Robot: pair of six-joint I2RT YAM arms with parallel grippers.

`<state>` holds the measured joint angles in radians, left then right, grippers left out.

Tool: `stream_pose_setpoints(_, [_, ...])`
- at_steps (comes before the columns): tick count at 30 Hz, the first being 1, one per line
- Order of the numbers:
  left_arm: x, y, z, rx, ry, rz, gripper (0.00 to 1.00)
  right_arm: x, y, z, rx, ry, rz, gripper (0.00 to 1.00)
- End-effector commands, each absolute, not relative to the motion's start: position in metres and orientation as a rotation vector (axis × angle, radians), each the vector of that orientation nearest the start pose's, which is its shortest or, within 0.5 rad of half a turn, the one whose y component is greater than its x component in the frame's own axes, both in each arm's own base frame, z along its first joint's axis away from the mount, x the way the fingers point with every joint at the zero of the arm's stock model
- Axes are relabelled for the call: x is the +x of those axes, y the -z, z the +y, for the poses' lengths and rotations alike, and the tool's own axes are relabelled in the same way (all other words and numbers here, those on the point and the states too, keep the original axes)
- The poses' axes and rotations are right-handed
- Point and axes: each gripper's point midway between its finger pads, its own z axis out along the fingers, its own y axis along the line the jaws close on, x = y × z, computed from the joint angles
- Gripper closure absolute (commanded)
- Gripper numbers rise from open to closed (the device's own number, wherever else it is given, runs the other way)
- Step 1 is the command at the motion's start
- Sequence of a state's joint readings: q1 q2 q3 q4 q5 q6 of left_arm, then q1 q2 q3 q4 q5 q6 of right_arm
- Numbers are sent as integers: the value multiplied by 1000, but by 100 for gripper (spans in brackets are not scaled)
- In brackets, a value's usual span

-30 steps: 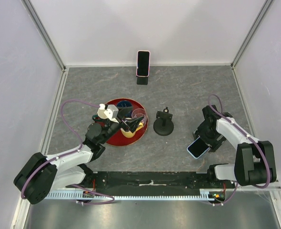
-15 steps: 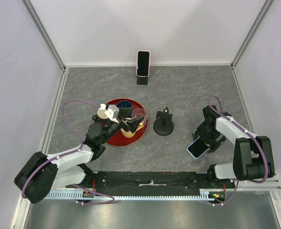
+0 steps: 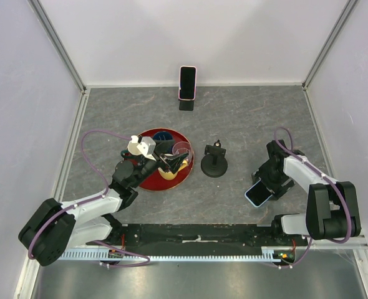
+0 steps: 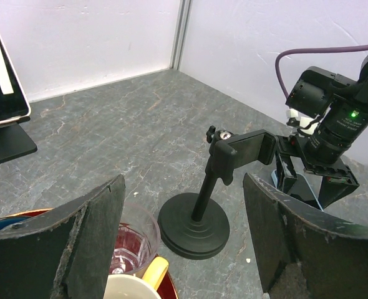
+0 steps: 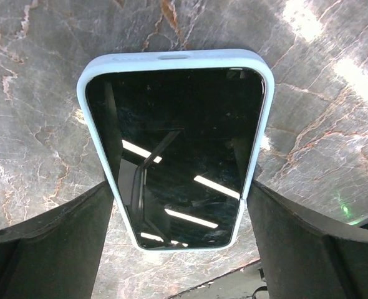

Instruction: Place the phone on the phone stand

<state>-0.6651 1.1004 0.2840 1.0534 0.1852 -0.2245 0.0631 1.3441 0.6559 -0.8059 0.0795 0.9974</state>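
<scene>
The phone [image 5: 178, 149], black screen in a light-blue case, lies flat on the grey table near the right front; it also shows in the top view [image 3: 257, 194]. My right gripper [image 5: 181, 187] is down over it [image 3: 268, 182], one finger against each long edge, closing on it. The black phone stand [image 3: 214, 163], a round base with a post and an empty clamp, stands at the table's middle; it also shows in the left wrist view [image 4: 195, 225]. My left gripper [image 4: 184, 249] is open and empty above the red plate [image 3: 148, 180], left of the stand.
The red plate holds a clear glass [image 4: 129, 243], a yellow mug with a white inside [image 4: 134, 283] and a dark blue item [image 3: 163, 135]. A second phone in a pink case [image 3: 187, 82] rests on its own stand at the back wall. White walls enclose the table.
The right arm's wrist has shifted very slightly over the phone. The phone, the stand and the left arm have not moved.
</scene>
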Motion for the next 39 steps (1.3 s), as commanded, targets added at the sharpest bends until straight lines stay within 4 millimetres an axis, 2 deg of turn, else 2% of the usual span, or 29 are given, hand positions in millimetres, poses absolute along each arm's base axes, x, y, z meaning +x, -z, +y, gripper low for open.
stream_pose_setpoints(1, [258, -249, -253, 434, 878, 1247, 18, 175, 14, 29, 1450, 100, 2681, 8])
stream_pose_setpoints(4, [258, -247, -255, 439, 888, 1254, 18, 171, 18, 30, 1468, 125, 2699, 10])
stream_pose_setpoints(7, [257, -247, -257, 444, 897, 1253, 18, 167, 23, 30, 1509, 133, 2688, 16])
stream_pose_setpoints(10, [256, -250, -255, 442, 896, 1243, 18, 170, 18, 29, 1502, 106, 2639, 25])
stream_pose_setpoints(15, [257, -251, -252, 436, 872, 1236, 18, 181, 6, 23, 1456, 96, 2563, 54])
stream_pose_setpoints(16, [257, -253, -251, 436, 871, 1232, 18, 184, 3, 22, 1445, 94, 2553, 64])
stream_pose_setpoints(18, [257, -252, -251, 438, 869, 1236, 18, 186, 0, 19, 1424, 111, 2541, 73])
stream_pose_setpoints(19, [258, -251, -251, 436, 869, 1240, 18, 188, -2, 17, 1414, 116, 2537, 83])
stream_pose_setpoints(21, [257, -250, -252, 437, 871, 1242, 18, 190, -4, 15, 1392, 120, 2534, 92])
stream_pose_setpoints(22, [258, -248, -253, 439, 873, 1250, 18, 191, -6, 16, 1379, 111, 2536, 100])
stream_pose_setpoints(27, [257, -248, -256, 439, 898, 1246, 19, 207, -18, 25, 1222, -43, 2518, 100])
stream_pose_setpoints(30, [255, -252, -254, 435, 901, 1232, 19, 223, -42, 32, 1047, -168, 2465, 100])
stream_pose_setpoints(31, [255, -251, -253, 433, 896, 1235, 19, 234, -60, 36, 982, -233, 2404, 100])
stream_pose_setpoints(33, [254, -254, -251, 427, 888, 1227, 19, 245, -82, 44, 852, -325, 2358, 100])
stream_pose_setpoints(34, [255, -254, -249, 420, 881, 1230, 19, 255, -106, 44, 754, -347, 2292, 100])
stream_pose_setpoints(35, [254, -255, -249, 420, 882, 1229, 19, 258, -116, 45, 705, -353, 2266, 100])
stream_pose_setpoints(36, [254, -256, -248, 417, 880, 1229, 19, 264, -137, 46, 643, -377, 2213, 100])
stream_pose_setpoints(37, [254, -257, -248, 416, 881, 1228, 19, 271, -150, 45, 549, -361, 2177, 100])
stream_pose_setpoints(39, [253, -259, -247, 407, 891, 1229, 18, 276, -173, 59, 408, -442, 2133, 100])
